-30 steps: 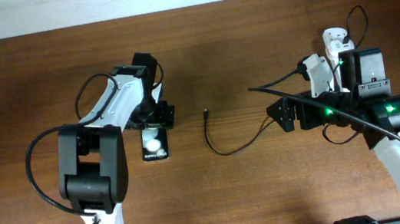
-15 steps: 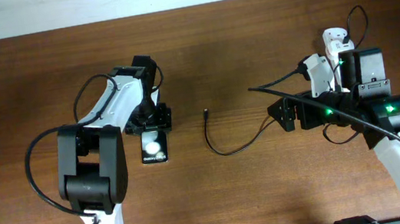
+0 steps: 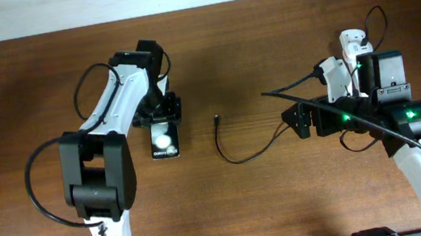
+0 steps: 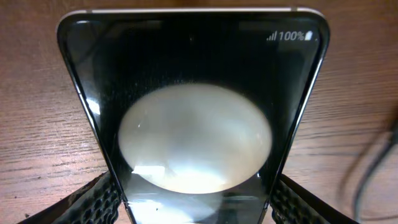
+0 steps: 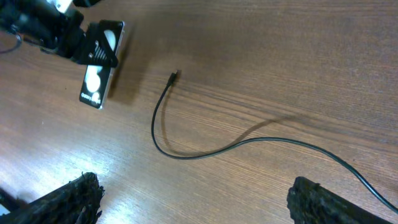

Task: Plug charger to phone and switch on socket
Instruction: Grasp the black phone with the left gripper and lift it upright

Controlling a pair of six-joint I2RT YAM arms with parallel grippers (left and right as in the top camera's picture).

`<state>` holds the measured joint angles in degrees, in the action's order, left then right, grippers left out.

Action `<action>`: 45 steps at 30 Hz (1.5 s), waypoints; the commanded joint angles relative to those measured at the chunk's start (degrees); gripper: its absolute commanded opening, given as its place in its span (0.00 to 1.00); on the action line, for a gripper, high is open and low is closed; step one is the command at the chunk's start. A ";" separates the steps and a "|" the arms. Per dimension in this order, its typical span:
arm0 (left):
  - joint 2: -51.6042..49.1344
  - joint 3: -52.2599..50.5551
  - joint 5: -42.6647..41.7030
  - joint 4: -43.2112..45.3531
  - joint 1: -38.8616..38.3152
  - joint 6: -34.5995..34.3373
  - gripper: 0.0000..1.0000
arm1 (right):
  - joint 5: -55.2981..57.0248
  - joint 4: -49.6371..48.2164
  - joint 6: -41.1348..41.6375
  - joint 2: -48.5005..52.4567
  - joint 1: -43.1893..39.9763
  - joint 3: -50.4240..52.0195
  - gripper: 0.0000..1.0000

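The phone is held just above the table, its black glossy screen reflecting a white spot. My left gripper is shut on the phone's far end. In the left wrist view the phone fills the frame between my two fingers. The charger's thin black cable curves across the table middle, its plug tip lying free to the right of the phone. My right gripper is open and empty above the cable. The socket shows as a white end behind my right arm. The adapter is hidden.
A pale wall edge runs along the table's far side. The right arm's thicker black cables loop above the table near the charger cable. The phone also shows in the right wrist view, with the left gripper at its end.
My left gripper has risen a little, and the phone has lifted off the table with it. The right arm and the cable have not moved.
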<state>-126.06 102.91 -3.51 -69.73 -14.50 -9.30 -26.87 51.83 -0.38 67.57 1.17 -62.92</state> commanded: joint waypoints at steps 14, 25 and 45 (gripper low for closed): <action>0.07 0.85 -17.73 0.20 1.70 -2.69 0.68 | 0.52 0.87 0.02 6.08 -0.04 -1.01 0.99; 0.07 0.98 -63.04 -2.23 9.09 -3.13 0.59 | 0.55 1.14 0.00 6.10 -0.04 -1.01 0.99; 0.07 0.96 -76.98 -16.52 9.09 -12.57 0.36 | 0.52 1.36 0.02 6.10 -0.04 -1.01 0.99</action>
<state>-126.08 103.33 -71.81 -86.02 -5.65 -21.32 -26.87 53.15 -0.19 73.47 1.17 -62.92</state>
